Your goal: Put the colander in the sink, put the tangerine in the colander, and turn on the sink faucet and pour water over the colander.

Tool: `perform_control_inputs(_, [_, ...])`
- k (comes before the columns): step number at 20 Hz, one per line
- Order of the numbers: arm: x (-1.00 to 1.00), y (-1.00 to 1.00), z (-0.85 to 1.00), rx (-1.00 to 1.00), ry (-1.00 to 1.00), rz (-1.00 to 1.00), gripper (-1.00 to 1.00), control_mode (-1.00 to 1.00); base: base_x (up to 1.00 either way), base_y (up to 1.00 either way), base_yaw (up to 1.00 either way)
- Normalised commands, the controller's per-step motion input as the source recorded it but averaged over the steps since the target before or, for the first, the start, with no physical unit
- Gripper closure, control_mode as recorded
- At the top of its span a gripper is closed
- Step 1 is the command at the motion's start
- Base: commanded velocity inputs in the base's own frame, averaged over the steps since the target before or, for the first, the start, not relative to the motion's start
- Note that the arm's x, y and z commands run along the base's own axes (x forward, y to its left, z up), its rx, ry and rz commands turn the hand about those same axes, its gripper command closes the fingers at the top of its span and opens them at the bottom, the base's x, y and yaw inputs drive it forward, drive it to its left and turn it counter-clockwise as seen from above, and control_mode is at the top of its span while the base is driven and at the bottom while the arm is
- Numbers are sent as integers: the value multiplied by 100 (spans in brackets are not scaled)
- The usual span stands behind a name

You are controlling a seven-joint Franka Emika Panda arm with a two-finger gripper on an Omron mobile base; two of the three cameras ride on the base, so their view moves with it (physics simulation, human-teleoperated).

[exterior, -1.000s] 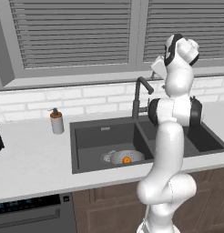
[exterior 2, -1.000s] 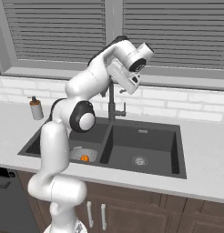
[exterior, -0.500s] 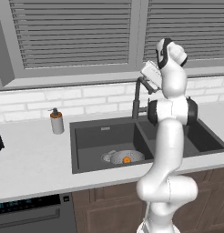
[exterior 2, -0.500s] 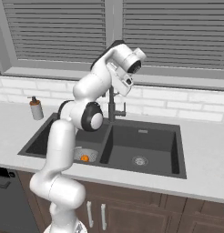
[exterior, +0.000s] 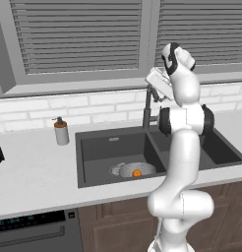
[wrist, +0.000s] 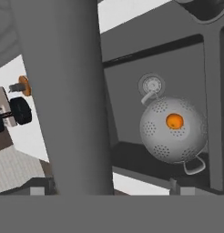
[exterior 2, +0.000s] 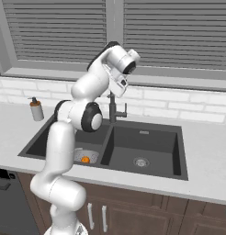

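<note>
The silver colander (exterior: 135,170) sits in the left basin of the dark sink (exterior: 105,152), and the tangerine (exterior: 136,173) lies inside it. From the right side, the colander (exterior 2: 86,156) and tangerine (exterior 2: 85,159) show beside my arm. My gripper (exterior: 153,89) (exterior 2: 116,91) is up at the top of the sink faucet (exterior: 147,109) (exterior 2: 112,109), open and holding nothing. In the hand view the faucet (wrist: 63,91) is a thick grey column between my spread fingertips (wrist: 176,186), with colander (wrist: 175,136) and tangerine (wrist: 175,121) below.
A soap pump bottle (exterior: 61,132) (exterior 2: 36,110) stands on the counter left of the sink. The right basin (exterior 2: 151,147) has a round drain (exterior 2: 141,161). A tiled backsplash and window blinds rise close behind the faucet.
My hand has swung left and down from right of the faucet to its top. The colander and tangerine have not moved.
</note>
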Motion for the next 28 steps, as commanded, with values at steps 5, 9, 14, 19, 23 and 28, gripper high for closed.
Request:
perform_control_inputs(5, [-5, 99, 0, -8, 2, 0, -100, -100, 0, 0, 0])
perform_control_inputs(9, [-3, 53, 0, -4, 0, 0, -100, -100, 0, 0, 0])
perform_control_inputs(14, [-14, 2, -1, -1, 1, 0, -100, -100, 0, 0, 0])
perform_control_inputs(19, [-69, 0, 69, -3, -20, 0, -100, -100, 0, 0, 0])
perform_control_inputs(23, [-50, -4, 96, -4, -18, -1, -100, -100, 0, 0, 0])
perform_control_inputs(28, [-100, -62, 11, -10, -30, 0, -100, -100, 0, 0, 0])
